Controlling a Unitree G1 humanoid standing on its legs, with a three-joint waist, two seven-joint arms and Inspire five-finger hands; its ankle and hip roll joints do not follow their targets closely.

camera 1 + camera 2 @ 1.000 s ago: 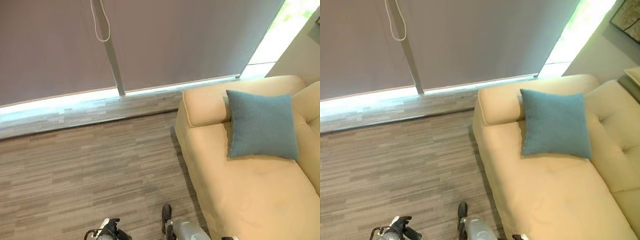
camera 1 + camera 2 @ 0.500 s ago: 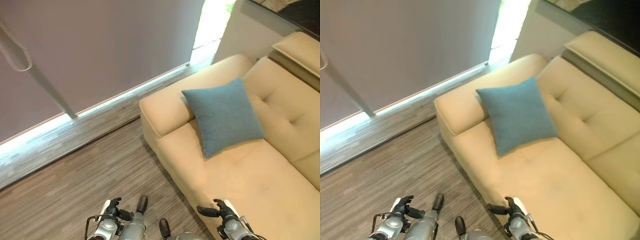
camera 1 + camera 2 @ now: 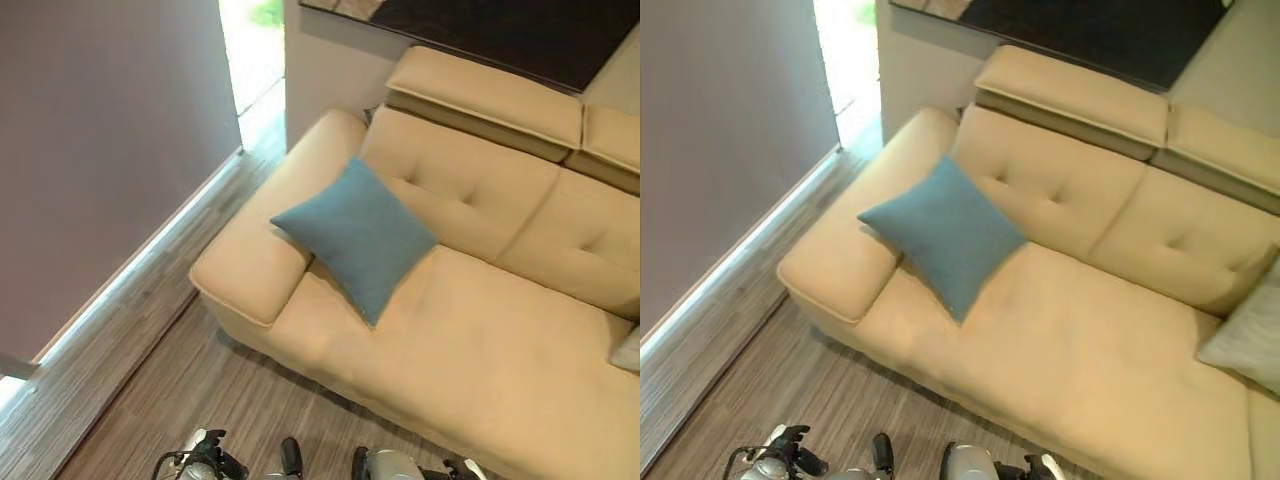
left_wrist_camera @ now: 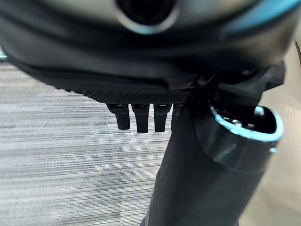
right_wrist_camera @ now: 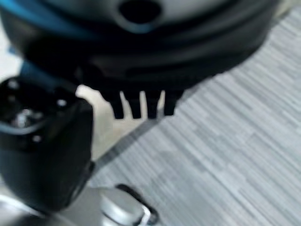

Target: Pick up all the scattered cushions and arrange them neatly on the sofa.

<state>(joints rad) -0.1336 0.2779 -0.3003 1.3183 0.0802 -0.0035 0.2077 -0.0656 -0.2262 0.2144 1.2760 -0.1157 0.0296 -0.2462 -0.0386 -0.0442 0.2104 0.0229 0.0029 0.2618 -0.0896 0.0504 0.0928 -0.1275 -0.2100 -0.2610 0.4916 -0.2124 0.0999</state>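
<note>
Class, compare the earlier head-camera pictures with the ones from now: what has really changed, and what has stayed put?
The camera has swung toward the sofa, bringing its backrest and a grey cushion at the far end into view. The blue cushion still leans by the armrest; nothing was grasped or released. The left hand and right hand stay low, fingers straight, holding nothing.

The right hand (image 5: 141,52) hangs empty, its straight fingers (image 5: 136,108) over grey wood-grain floor (image 5: 235,155).
</note>
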